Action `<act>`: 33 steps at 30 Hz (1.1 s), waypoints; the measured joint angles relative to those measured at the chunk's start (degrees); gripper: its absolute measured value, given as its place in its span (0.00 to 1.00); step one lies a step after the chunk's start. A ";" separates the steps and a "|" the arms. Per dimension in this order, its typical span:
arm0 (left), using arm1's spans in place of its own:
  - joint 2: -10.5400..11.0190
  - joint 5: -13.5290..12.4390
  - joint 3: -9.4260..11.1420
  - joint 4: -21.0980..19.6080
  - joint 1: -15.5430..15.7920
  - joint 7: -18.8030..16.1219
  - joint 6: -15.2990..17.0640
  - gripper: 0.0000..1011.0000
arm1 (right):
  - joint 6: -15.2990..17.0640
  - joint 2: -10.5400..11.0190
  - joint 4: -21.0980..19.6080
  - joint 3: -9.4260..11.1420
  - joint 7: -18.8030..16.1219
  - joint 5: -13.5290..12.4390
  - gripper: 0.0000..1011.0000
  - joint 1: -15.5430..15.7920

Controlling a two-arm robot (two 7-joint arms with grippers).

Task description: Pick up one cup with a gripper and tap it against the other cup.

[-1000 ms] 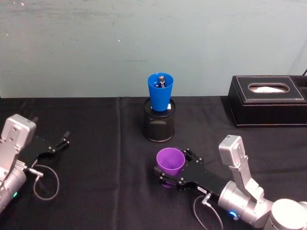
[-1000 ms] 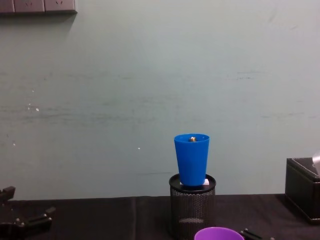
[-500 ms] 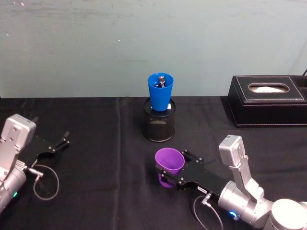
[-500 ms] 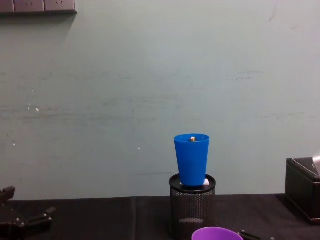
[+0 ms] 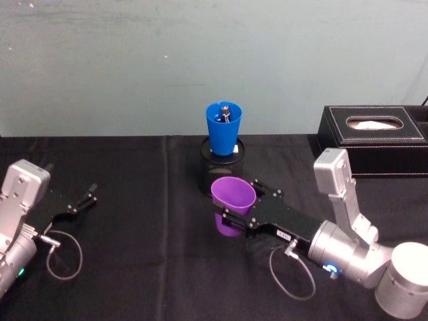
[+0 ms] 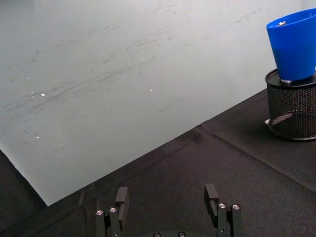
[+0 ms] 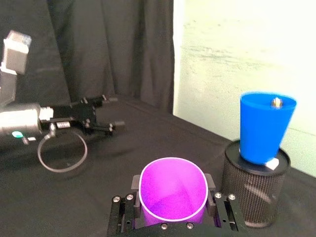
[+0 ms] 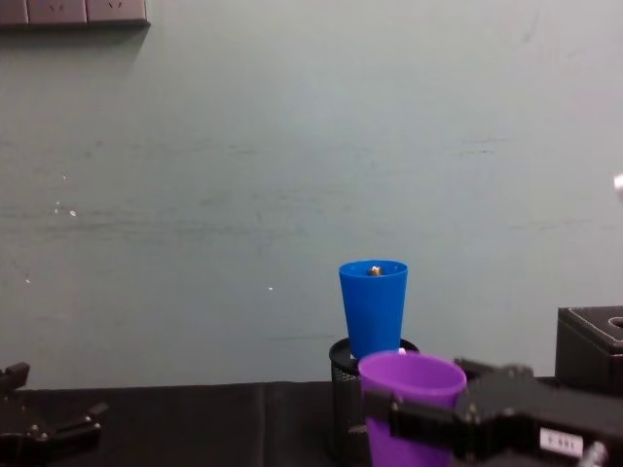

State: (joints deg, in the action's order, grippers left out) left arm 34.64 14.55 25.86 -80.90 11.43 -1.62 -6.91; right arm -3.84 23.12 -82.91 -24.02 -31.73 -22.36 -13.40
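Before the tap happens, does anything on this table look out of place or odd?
Yes: the bright blue plastic tumbler is perched on the closed top of the upturned black wire-mesh pen holder, not on the table. The right gripper holds the purple plastic tumbler normally.

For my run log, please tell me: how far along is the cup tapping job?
Done: the grasp. The right tool is shut on the purple cup, which looks raised off the black cloth. In hand: the approach; the cup hangs before the mesh holder, apart from the blue cup standing on it. Left: the tap itself. The left tool rests open at the left.
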 joint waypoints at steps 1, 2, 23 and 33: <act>0.00 0.00 0.00 0.00 0.00 0.00 0.00 0.99 | 0.67 0.22 -0.65 0.01 -0.15 -0.32 0.72 -0.22; 0.00 0.00 0.00 0.00 0.00 0.00 0.00 0.99 | 1.84 0.58 -1.83 0.01 -0.32 -0.93 0.72 -0.64; 0.00 0.00 0.00 0.00 0.00 0.00 0.00 0.99 | 9.73 3.45 -7.57 -1.65 1.49 -4.24 0.72 -4.54; 0.00 0.00 0.00 0.00 0.00 0.00 0.00 0.99 | 9.74 3.30 -7.53 -1.60 1.49 -4.22 0.72 -4.50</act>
State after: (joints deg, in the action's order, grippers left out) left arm 34.65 14.54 25.86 -80.90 11.43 -1.62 -6.91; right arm 5.90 26.42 -90.44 -25.61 -30.23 -26.58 -17.89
